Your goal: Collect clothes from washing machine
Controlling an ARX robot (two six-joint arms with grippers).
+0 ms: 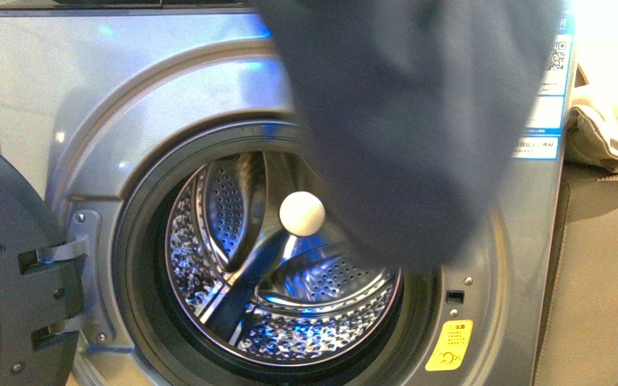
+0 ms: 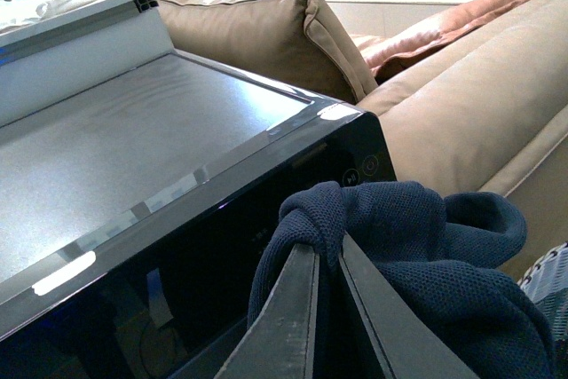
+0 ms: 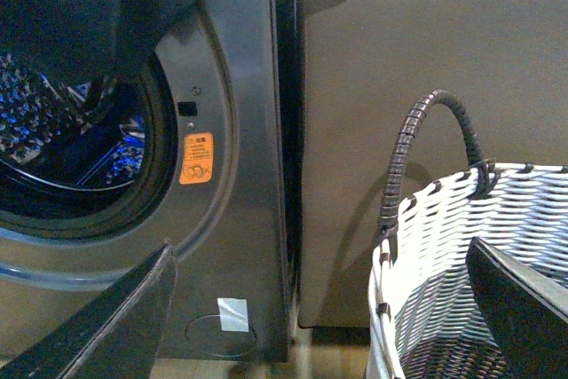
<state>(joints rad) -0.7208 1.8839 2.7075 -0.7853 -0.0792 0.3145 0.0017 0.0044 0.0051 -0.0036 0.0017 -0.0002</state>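
The clothes [image 1: 418, 121], a dark navy garment, hang in front of the washing machine [image 1: 64, 96] and cover the upper right of its drum mouth. In the left wrist view my left gripper [image 2: 327, 250] is shut on a bunched fold of the clothes [image 2: 417, 246], held up beside the machine's black control panel [image 2: 266, 219]. The open steel drum [image 1: 290, 273] shows a white round object [image 1: 302, 213] inside. My right gripper [image 3: 321, 255] is open and holds nothing, low by the washing machine's [image 3: 240, 130] right front corner. The clothes [image 3: 80, 6] show there too.
The round door [image 1: 8, 273] stands swung open at the left. A white woven basket [image 3: 461, 246] with a dark handle sits right of the machine, close to my right gripper. A beige sofa [image 2: 461, 113] stands beside the machine, with light cushion fabric [image 1: 603, 121] on it.
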